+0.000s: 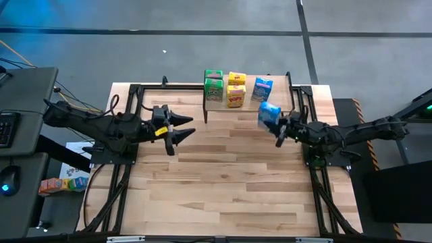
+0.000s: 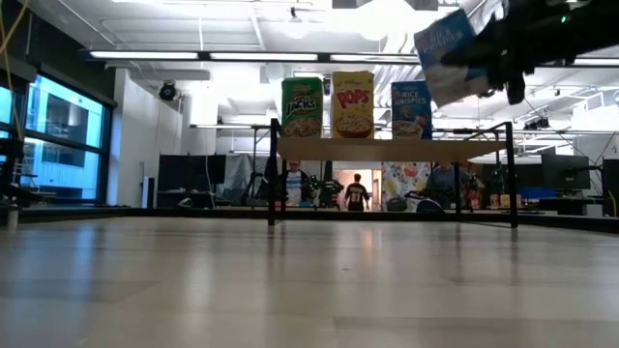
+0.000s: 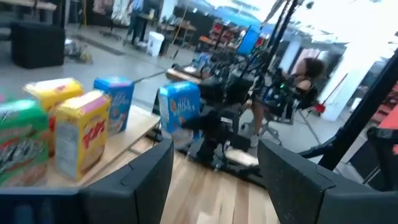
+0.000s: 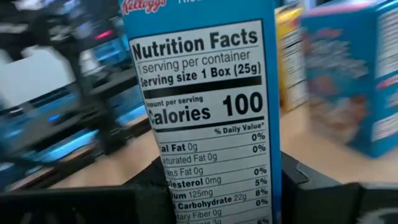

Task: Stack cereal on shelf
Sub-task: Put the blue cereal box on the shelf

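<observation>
The shelf stands at the table's far middle on black legs, its board carrying cereal boxes on their bases: two green, two yellow and one blue. My right gripper is just right of the shelf's near end, shut on another blue cereal box, which the low view shows high up. My left gripper hangs open and empty to the left of the shelf, and its fingers point toward the right arm. My right gripper pinches the blue box's lower end between its two fingers, one on each broad face, with the narrow nutrition panel facing the wrist. The fingers come level from the table's right. The box is lifted clear of the table, above shelf height, and somewhat tilted.
Black metal frames run along both table sides. The near half of the wood tabletop is bare. Some coloured boxes lie off the table at the left. People stand far off in the room.
</observation>
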Available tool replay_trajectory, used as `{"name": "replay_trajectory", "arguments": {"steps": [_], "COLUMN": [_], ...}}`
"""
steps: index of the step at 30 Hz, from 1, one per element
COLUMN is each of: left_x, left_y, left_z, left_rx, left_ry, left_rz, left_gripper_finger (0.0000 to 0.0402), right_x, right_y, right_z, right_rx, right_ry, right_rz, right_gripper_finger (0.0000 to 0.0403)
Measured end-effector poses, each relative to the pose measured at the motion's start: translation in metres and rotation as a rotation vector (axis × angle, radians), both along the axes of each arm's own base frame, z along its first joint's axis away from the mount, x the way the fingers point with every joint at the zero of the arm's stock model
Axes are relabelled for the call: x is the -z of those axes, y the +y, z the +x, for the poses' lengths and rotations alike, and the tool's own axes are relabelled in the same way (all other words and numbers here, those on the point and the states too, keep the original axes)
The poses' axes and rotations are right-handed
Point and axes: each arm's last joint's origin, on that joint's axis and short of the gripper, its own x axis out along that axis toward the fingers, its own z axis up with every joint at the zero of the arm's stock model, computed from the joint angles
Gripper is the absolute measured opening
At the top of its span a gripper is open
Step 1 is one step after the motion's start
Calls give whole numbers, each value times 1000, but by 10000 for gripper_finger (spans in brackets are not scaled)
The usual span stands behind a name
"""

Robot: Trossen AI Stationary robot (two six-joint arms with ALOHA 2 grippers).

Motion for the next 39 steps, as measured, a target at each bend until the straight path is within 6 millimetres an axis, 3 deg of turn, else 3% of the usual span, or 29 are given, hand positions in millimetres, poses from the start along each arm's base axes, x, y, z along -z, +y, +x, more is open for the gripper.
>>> {"name": "replay_trajectory", "arguments": {"steps": [21, 39], "left_x": [6, 6], "left_y": [2, 1], "left_z": [4, 4], "left_rx": [-94, -93], "left_ry": [23, 23], "left_rz": [-6, -6], "left_gripper_finger": [223, 223], "right_x": [13, 15], "right_y": [-46, -63], "right_z": [13, 16], "right_rx": [213, 246], "right_ry": [70, 104], "right_rz": [-74, -125], "right_gripper_finger": [128, 128]}}
